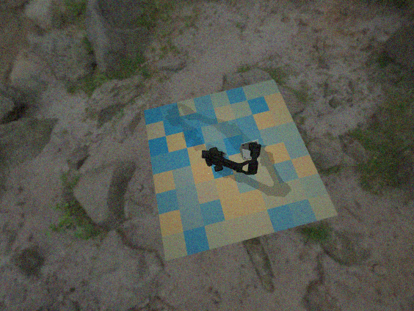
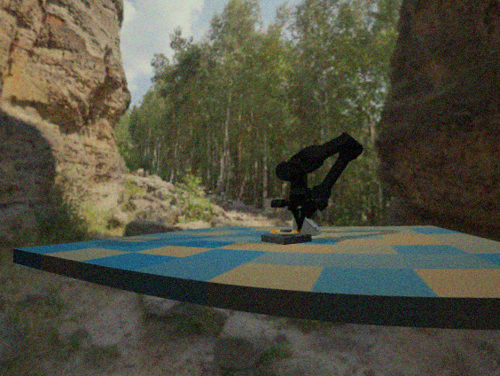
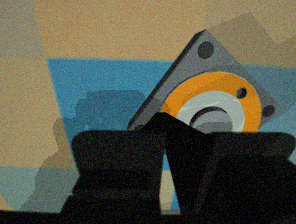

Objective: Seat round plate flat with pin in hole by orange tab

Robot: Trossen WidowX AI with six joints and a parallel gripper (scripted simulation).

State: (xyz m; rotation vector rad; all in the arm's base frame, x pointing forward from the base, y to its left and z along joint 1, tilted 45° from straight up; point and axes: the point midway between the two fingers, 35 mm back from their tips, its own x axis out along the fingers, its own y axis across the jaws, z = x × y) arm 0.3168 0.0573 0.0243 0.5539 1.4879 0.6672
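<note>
the flat round orange plate (image 3: pixel 212 90) is seen around the pale grey post (image 3: pixel 210 119) on the square grey base (image 3: pixel 200 65), on the checkered tabletop (image 2: pixel 266 275). the black jaws are pressed together, holding nothing, at the plate's near edge. whether the pin is seated cannot be told; retreat is probably left.
</note>
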